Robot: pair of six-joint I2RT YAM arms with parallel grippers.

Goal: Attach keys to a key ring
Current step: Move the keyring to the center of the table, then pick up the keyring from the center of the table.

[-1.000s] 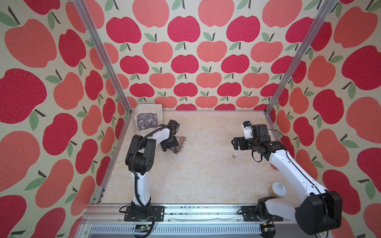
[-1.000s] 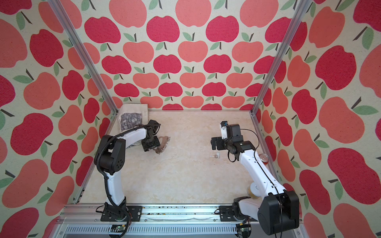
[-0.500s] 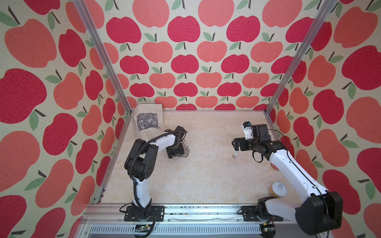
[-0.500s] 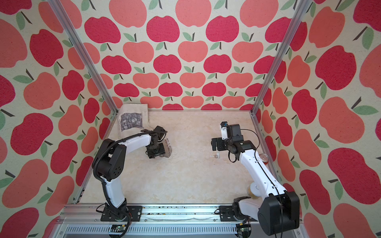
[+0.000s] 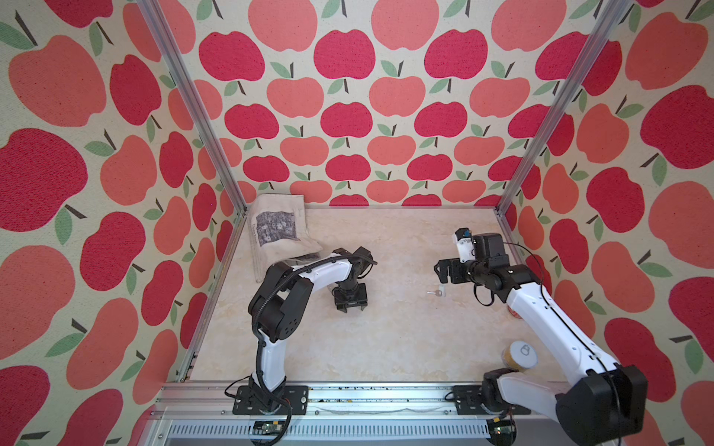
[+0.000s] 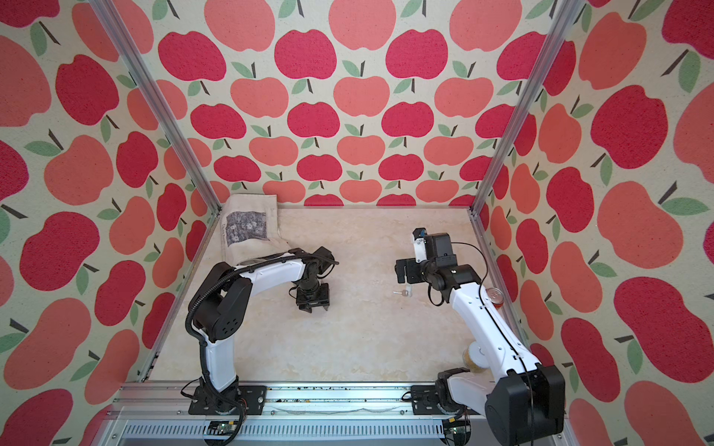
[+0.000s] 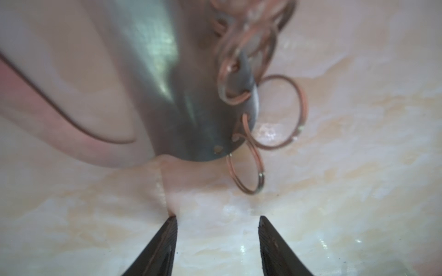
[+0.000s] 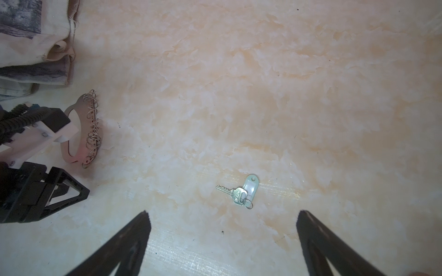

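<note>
Locate the left hand (image 5: 352, 308) low over the desk (image 5: 386, 347), tips aimed downward. Read as partly spread: gap between the fingertips (image 7: 165, 241) empty, nothing pinched, nothing touched. Find the key ring (image 7: 191, 107) just beyond those tips and close under the wrist camera (blurred there, so flat or tilted cannot be told). Note clearance from both fingers, and a row of wire rings (image 7: 302, 102) strung along the plate's edge. Hidden beneath the left hand and wrist in both top views.

Locate the right hand (image 5: 442, 271) raised above the desk, well apart from the left hand. Read as spread fully wide, holding nothing. Find the key (image 8: 235, 194) flat on the desk just ahead of the open gap, touched by neither finger, joined by a small ring to a pale plastic tag (image 8: 251, 186). Register the key as lying on the right hand's side, well apart from the key ring.

Surroundings: printed cloth bag (image 5: 278, 228) behind the left hand toward the back corner, near the left forearm; can (image 6: 494, 297) beside the right forearm; jar with pale lid (image 5: 519, 355) near the right arm's base.
</note>
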